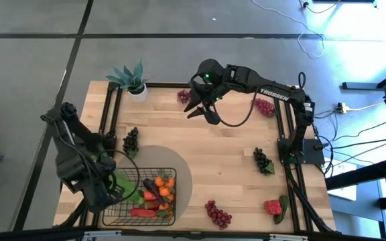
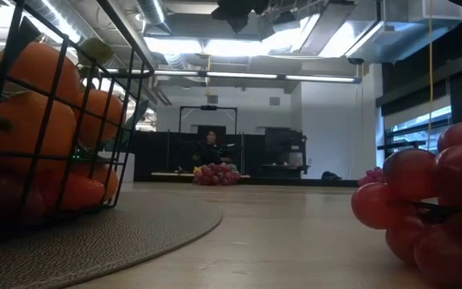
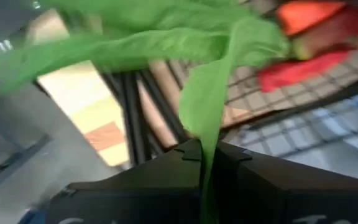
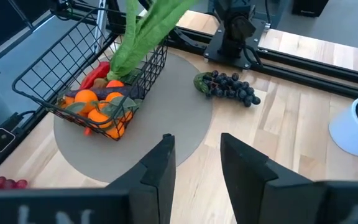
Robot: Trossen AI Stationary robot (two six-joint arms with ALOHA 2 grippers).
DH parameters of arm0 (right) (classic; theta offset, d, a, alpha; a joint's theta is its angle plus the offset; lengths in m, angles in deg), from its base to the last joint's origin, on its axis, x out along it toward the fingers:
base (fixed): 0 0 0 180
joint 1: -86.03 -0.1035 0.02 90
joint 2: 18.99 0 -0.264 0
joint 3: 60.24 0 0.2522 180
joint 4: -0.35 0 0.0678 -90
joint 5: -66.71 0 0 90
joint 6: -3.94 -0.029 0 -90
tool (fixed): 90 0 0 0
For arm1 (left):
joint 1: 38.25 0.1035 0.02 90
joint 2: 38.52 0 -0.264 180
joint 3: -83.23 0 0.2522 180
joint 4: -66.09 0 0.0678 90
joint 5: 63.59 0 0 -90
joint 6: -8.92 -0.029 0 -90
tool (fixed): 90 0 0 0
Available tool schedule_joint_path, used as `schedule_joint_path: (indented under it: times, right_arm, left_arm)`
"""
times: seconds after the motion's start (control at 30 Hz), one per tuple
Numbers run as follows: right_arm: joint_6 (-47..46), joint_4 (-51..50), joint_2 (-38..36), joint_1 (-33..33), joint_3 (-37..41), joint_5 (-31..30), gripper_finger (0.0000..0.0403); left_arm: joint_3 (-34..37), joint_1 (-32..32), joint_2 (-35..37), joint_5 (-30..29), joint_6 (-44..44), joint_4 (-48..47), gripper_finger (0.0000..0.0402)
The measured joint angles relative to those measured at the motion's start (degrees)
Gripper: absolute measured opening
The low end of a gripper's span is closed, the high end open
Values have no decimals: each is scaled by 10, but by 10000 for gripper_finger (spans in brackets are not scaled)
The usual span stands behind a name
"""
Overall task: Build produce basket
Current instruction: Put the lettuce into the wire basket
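Note:
The dark wire basket (image 1: 139, 170) stands on a grey round mat (image 1: 183, 167) at the table's near left. It holds orange tangerines (image 4: 95, 102) and red peppers (image 1: 143, 212). Over the basket's left side, my left gripper (image 3: 207, 158) is shut on a long green leafy piece of produce (image 4: 143, 34). My right gripper (image 4: 194, 162) hovers open and holds nothing, high above the table's far middle (image 1: 203, 110), pointing toward the basket. My left gripper pinches a narrow strip of the green piece (image 3: 205, 140) between its two shut fingers, coming from above and pointing down. The green blades spread and hang below the fingers. Their lower end (image 4: 124, 62) reaches into the basket by its left wall; whether it rests there, I cannot tell.
Loose produce lies around: dark grapes (image 1: 131, 140) beside the mat, more dark grapes (image 1: 263, 161) at the right, red grapes (image 1: 218, 213) near the front edge and at the far side (image 1: 265, 106), a strawberry (image 1: 273, 206). A potted plant (image 1: 131, 79) stands far left.

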Motion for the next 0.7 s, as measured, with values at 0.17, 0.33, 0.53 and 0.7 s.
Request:
schedule_joint_path:
  times: [0.17,0.33,0.53,0.7]
  right_arm:
    - [0,0,0,0,0,0,113]
    - [0,0,0,0,0,0,113]
    - [0,0,0,0,0,0,113]
    - [0,0,0,0,0,-1,113]
  left_arm:
    - [41,1,0,0,-2,0,0]
    - [45,1,0,-11,-3,0,0]
    - [45,1,0,-19,-5,0,0]
    - [45,1,0,-24,-59,0,0]
